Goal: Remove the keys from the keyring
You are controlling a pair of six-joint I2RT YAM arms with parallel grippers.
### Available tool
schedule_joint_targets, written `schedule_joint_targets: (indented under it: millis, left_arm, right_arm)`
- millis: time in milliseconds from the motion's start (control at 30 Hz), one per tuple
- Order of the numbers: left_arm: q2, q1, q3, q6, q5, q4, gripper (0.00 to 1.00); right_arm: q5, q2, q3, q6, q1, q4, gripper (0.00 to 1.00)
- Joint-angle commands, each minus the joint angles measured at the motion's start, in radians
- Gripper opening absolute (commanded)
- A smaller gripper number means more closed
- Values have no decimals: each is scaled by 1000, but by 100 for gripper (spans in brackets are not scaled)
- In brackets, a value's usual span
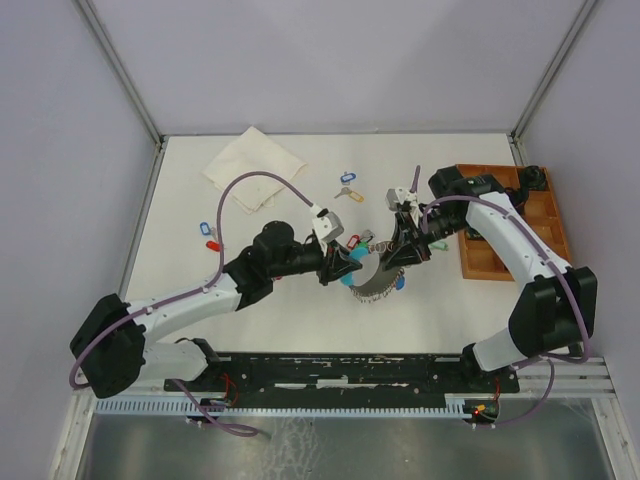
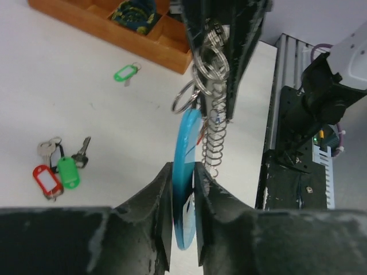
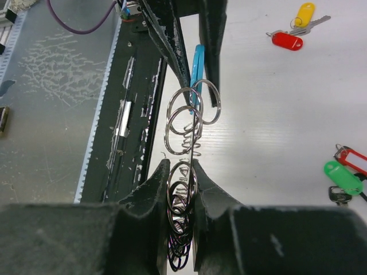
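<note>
bench is white, walled on three sides, with a black rail along the near edge. left arm and right arm meet over the middle. wooden tray sits at the right, and a folded cloth lies at the far left.

keyring hangs in the air between the two arms, off the bench. left pincer is clamped on its light-blue band. right pincer is squeezed onto the silvery end, where a stack of split rings rides the chain. can't make out a key blade on the loop from here.

my guess is the step is sliding a ring off the loop. i'd hold the band hard with the left and not let it swivel. then pull with the right straight along the line of the chain, not sideways, since those rings look ready to bunch and jam. go slow, because a ring that lets go could spring off.

room-wise, the near rail is close under the loop, so anything dropped there might slip off the bench. the tray is close by the right arm's elbow side. the far middle is the most open patch.

loose keys are already scattered about. a red-and-green tagged bunch lies mid-bench and a green tag lies near the tray. a yellow and red pair is out on the left, and a blue-tagged one is farther back. set new ones apart from those.
</note>
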Motion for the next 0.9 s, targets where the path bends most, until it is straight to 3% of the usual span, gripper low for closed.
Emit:
schedule_joint_targets:
  millis: [0, 67, 100, 167, 267, 400, 533, 733, 867]
  left_arm:
    - [29, 3, 60, -78, 88, 104, 8]
    - [29, 6, 50, -125, 46, 123, 3]
    - [20, 10, 37, -150, 26, 139, 3]
    - [-12, 14, -10, -238, -64, 163, 3]
    - [-59, 28, -69, -392, -224, 162, 3]
    - [-81, 37, -56, -660, -517, -39, 3]
    - [-66, 44, -1, -899, -636, -152, 3]
    - [22, 68, 138, -1248, -666, -286, 3]
    - [92, 83, 215, -1396, -674, -343, 3]
  right_arm:
    - [-79, 7, 61, -68, -3, -64, 1]
    - [-73, 8, 68, -68, -3, -73, 3]
    - [-63, 9, 77, -58, -3, -72, 10]
    - [-14, 9, 111, 6, -9, -50, 32]
    - [98, -21, 140, 265, -47, 87, 55]
    - [283, -115, 85, 391, -64, 237, 74]
    - [337, -213, -12, 473, -62, 389, 82]
    - [281, -355, -215, 526, 38, 673, 85]
    - [390, -429, -323, 561, 106, 888, 86]
